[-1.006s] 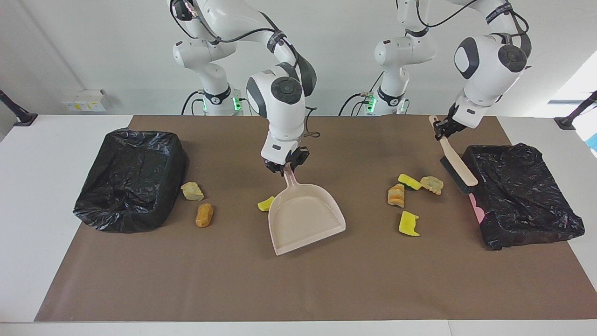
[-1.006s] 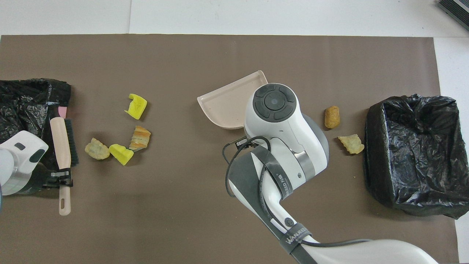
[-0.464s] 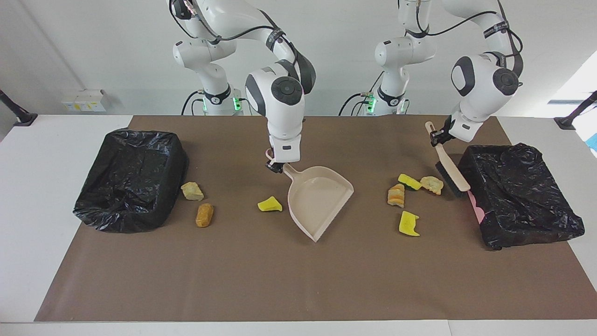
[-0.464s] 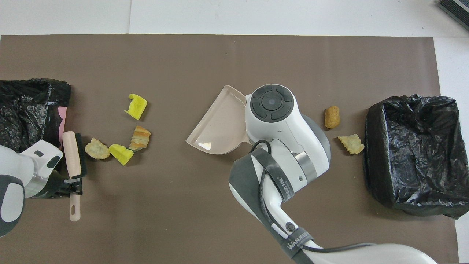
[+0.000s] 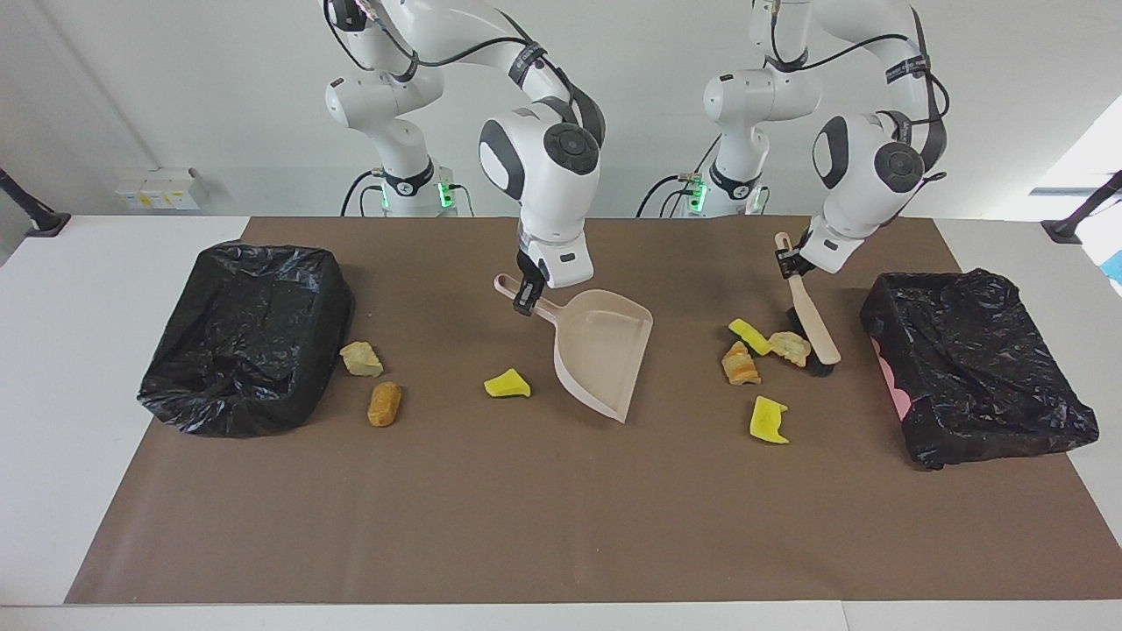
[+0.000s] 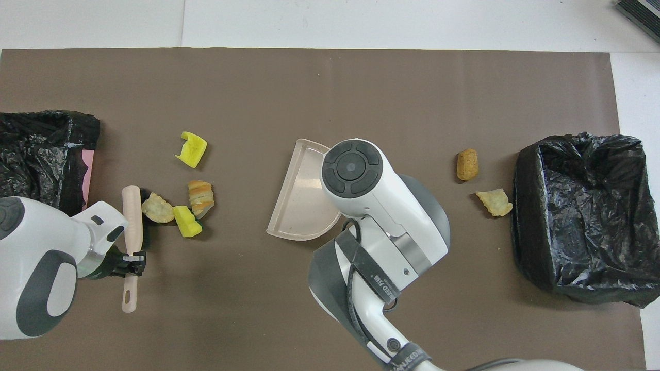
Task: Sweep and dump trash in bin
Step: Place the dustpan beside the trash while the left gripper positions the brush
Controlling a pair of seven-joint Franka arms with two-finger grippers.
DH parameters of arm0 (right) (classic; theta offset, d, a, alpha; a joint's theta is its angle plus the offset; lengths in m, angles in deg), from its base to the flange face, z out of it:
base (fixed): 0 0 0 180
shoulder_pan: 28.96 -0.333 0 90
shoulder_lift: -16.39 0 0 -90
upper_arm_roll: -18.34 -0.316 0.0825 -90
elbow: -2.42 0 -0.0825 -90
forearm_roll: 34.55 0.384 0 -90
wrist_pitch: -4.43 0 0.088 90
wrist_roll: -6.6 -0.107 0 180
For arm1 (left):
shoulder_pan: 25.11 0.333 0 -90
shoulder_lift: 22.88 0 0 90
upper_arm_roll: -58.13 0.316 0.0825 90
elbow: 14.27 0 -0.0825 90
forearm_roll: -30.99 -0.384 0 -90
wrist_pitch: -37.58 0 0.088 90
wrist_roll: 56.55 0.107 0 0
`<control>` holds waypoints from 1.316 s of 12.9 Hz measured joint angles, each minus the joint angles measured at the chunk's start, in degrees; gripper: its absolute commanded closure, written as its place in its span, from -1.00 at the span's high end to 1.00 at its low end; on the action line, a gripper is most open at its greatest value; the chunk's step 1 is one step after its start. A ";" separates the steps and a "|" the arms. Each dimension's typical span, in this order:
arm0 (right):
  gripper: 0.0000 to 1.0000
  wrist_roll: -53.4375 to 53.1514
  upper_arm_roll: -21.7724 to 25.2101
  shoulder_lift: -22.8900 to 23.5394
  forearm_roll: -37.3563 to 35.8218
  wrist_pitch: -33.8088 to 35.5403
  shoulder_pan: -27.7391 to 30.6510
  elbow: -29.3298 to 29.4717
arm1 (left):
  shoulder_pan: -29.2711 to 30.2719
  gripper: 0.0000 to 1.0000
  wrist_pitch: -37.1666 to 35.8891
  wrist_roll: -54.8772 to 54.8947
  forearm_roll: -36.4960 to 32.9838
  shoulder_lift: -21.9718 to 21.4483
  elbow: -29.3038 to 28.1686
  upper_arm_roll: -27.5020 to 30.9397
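Note:
My right gripper (image 5: 526,296) is shut on the handle of the beige dustpan (image 5: 600,350), which is tilted with its handle raised and its mouth turned toward the left arm's end; the pan also shows in the overhead view (image 6: 299,201). My left gripper (image 5: 789,261) (image 6: 133,257) is shut on the beige brush (image 5: 811,320) (image 6: 131,216), bristles down against a tan lump (image 5: 789,347). A yellow wedge (image 5: 748,333) and a bread lump (image 5: 741,364) are bunched beside it. Another yellow wedge (image 5: 769,420) lies alone. A third yellow wedge (image 5: 507,384) lies beside the pan. A tan lump (image 5: 361,358) and an orange-brown lump (image 5: 384,403) lie by one bin.
A black-lined bin (image 5: 245,337) (image 6: 577,216) stands at the right arm's end of the brown mat (image 5: 491,517). A second black-lined bin (image 5: 973,368) (image 6: 41,149) stands at the left arm's end.
My right gripper has swung the dustpan so that its mouth faces the left arm's end. My left gripper has swept the brush away from its bin, pushing the tan lump and yellow wedge against the bread lump.

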 measured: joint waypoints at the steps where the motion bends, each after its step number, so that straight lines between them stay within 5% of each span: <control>1: -1.00 0.48 0.04 0.06 -0.56 -1.56 0.09 -1.56 | -1.43 -1.00 0.70 -0.09 0.84 0.01 -0.01 -0.03; 6: -1.00 4.52 0.06 0.26 -0.42 -5.04 0.11 -5.27 | -5.40 -1.00 2.39 -3.37 4.82 0.46 1.46 -0.05; 10: -1.00 14.75 0.08 0.27 0.71 -5.09 0.95 -5.65 | -3.95 -1.00 -3.36 -4.11 4.87 0.49 5.97 0.93; 17: -1.00 17.99 -0.10 0.27 0.81 -6.12 1.42 -5.97 | -3.78 -1.00 1.39 0.33 4.87 3.68 4.75 0.45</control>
